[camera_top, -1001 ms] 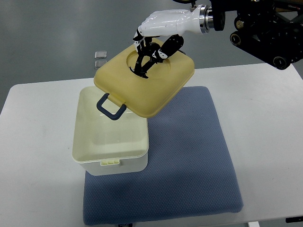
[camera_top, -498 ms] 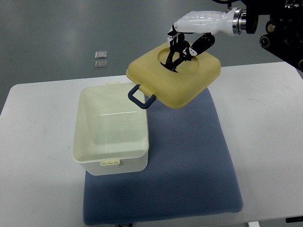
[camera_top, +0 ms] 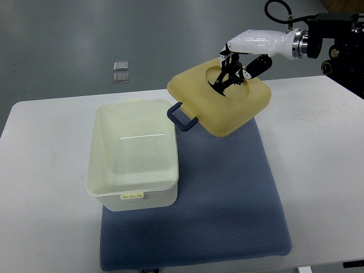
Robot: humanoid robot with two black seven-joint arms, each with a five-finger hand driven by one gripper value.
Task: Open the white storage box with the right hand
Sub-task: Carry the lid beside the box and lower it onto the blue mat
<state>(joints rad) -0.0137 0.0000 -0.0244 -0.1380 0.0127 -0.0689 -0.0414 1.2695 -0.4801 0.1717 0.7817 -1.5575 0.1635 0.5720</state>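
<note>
White table [camera_top: 45, 170], blue mat [camera_top: 227, 193] covering its centre and right. No left arm in sight.

Left part: white storage box [camera_top: 133, 156] sits on the mat's left edge, partly on bare table. Its top is uncovered; inside looks pale and glossy, contents not discernible. A small latch tab [camera_top: 132, 195] shows on the near rim, another on the far rim. Two small clear squares [camera_top: 120, 71] lie on the grey floor beyond the table's far edge.

Centre to right: yellowish lid [camera_top: 219, 102] is off the box and held in the air, tilted, over the far part of the mat, just right of the box's far right corner. Dark blue handle loop [camera_top: 182, 116] hangs from the lid's lower left edge, near the box rim but apart from it.

Right: right hand [camera_top: 242, 62] comes in from the far right; its dark fingers [camera_top: 226, 79] are hooked down into the round recess in the lid's top, grasping the lid there.

Judgement: opening is essentially done; what remains is setting the lid down. To do that well, carry it clear of the box so the dangling handle does not catch the rim, level it over open mat to the right, lower until it rests flat, and only then uncurl the fingers. The hooked hold looks shallow, so slow movement is safer.
</note>
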